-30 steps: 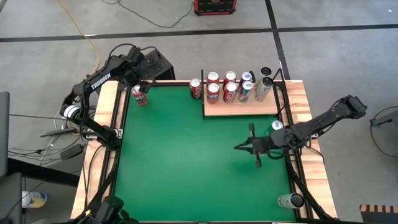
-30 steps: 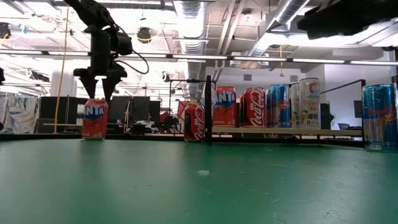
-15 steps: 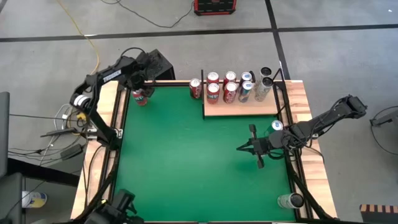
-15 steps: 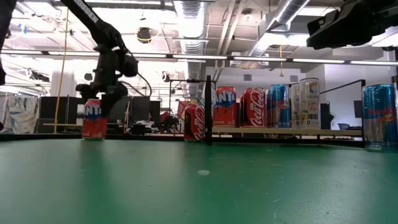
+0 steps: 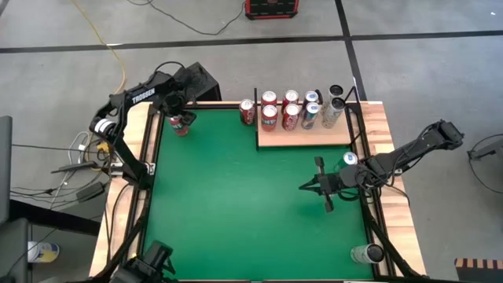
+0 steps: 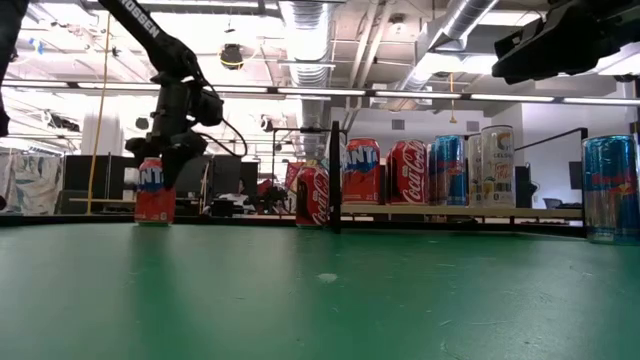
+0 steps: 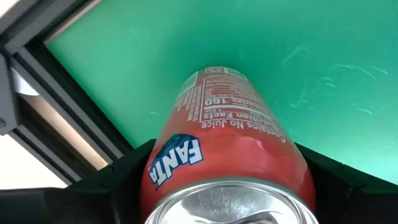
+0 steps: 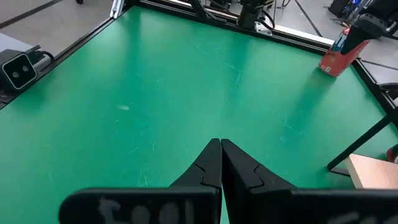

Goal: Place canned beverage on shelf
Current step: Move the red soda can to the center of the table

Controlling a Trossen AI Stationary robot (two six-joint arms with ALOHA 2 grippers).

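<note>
A red Fanta can (image 5: 181, 125) is at the table's far left corner, tilted; it also shows in the low view (image 6: 155, 195) and the right wrist view (image 8: 339, 55). My left gripper (image 5: 178, 116) is shut on its top end. The shelf (image 5: 306, 135), a pale wood board with black posts, lies at the far right and carries several upright cans. A red Coca-Cola can (image 5: 247, 112) stands on the table just left of it. My right gripper (image 5: 302, 187) is shut and empty, above the table's right half. My left gripper pinches the Fanta can's upper side wall (image 7: 163, 167), just below the top rim, between its two fingers (image 7: 121, 183). The fingers come from above, pointing down. The can is tilted; its bottom (image 6: 154, 219) is still on the table.
A blue can (image 5: 350, 159) stands by the table's right rail, behind my right arm. Another can (image 5: 366, 253) stands at the near right corner. The green table's middle and near left (image 5: 236, 204) hold nothing. Black frame rails (image 5: 154, 157) border the table.
My left gripper has come down from above the Fanta can, its fingers going around the can's top, and has taken hold. The can, upright before, now leans a little and has shifted slightly toward the table's right.
</note>
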